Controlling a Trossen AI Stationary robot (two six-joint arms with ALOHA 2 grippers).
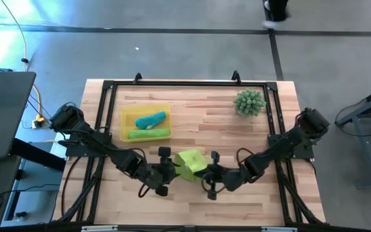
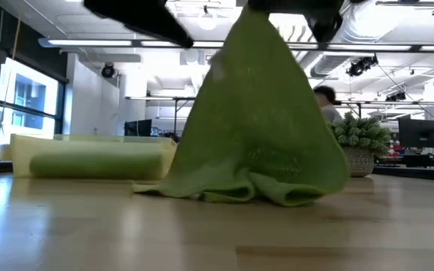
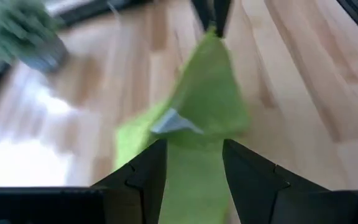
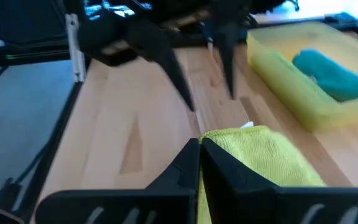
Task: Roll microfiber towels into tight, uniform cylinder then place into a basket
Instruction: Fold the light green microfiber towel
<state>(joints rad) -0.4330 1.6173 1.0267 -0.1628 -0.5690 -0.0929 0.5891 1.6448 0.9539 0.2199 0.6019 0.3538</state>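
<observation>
Right tool [image 4: 199,163] pinching lime towel [image 4: 263,155]

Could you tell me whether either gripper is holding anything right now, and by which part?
The right gripper is shut on the lime green towel, pinching one edge and lifting it into a peak. The left gripper is open beside the towel, not gripping.

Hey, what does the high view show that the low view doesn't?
Only the high view shows both arms whole, the left gripper open beside the loose lime green towel, the right gripper shut on its edge, and a teal towel in the basket. Only the low view shows the loose towel hanging tent-like, its lower edge bunched on the table, and a person behind the plant. Both show the rolled lime green towel in the basket.
</observation>
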